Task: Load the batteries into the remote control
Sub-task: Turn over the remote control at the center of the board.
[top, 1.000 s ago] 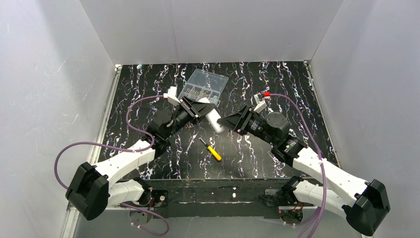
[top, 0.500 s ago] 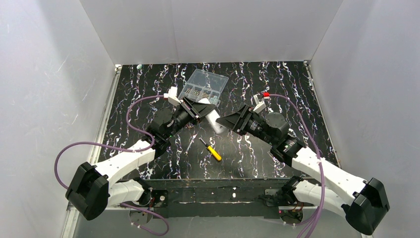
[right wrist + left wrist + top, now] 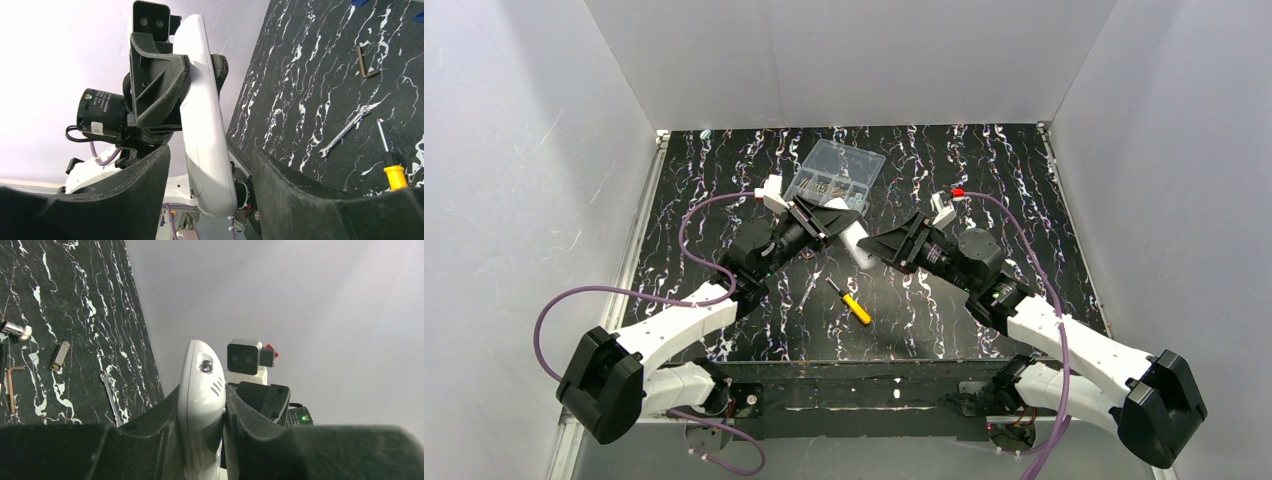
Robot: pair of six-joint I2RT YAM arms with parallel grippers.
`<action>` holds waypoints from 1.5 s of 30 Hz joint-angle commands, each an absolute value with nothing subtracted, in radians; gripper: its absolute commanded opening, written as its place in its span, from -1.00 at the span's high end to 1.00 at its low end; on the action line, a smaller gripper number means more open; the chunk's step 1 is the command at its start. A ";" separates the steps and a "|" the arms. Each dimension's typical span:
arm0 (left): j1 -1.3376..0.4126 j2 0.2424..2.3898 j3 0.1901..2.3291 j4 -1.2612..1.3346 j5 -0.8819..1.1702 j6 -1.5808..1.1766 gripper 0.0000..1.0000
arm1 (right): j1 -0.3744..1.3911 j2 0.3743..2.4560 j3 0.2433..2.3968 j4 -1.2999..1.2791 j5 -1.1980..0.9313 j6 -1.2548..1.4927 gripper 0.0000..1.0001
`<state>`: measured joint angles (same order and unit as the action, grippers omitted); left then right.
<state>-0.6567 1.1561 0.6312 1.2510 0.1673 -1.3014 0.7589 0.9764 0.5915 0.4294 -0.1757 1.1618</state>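
Above the middle of the black marbled table, the left gripper clamps the white remote control by its sides, fingers pressed tight against it. The right gripper stands wide open about the remote's other end, neither finger touching it. A clear compartment box sits behind them. A yellow-handled screwdriver lies in front, a small wrench beside it and a hex key farther off.

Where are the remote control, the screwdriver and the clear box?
remote control (image 3: 202,115): right wrist view, middle of its white body.
screwdriver (image 3: 858,309): top external view, yellow handle.
clear box (image 3: 849,160): top external view, its far half.
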 commanded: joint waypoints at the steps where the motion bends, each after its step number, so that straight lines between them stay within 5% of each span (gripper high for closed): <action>1: -0.660 1.147 0.674 1.353 0.161 -1.295 1.00 | 0.750 0.988 0.584 0.536 -0.204 1.192 -0.35; 29: -0.660 1.152 0.679 1.349 0.156 -1.292 1.00 | 0.739 1.040 0.592 0.603 -0.270 1.222 -0.03; 37: -0.660 1.156 0.676 1.343 0.156 -1.290 1.00 | 0.736 1.060 0.589 0.645 -0.302 1.230 0.36; 40: -0.660 1.147 0.673 1.322 0.156 -1.287 0.53 | 0.732 1.068 0.589 0.667 -0.325 1.228 0.97; 43: -0.660 1.144 0.672 1.309 0.160 -1.287 0.12 | 0.732 1.053 0.582 0.691 -0.328 1.217 0.97; 45: -0.661 1.141 0.678 1.285 0.166 -1.289 -0.72 | 0.732 1.008 0.591 0.629 -0.299 1.178 0.97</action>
<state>-0.6567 1.1675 0.6350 1.2411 0.1543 -1.3018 0.7311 1.0653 0.5777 0.6029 -0.3141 1.2232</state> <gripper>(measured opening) 0.589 0.376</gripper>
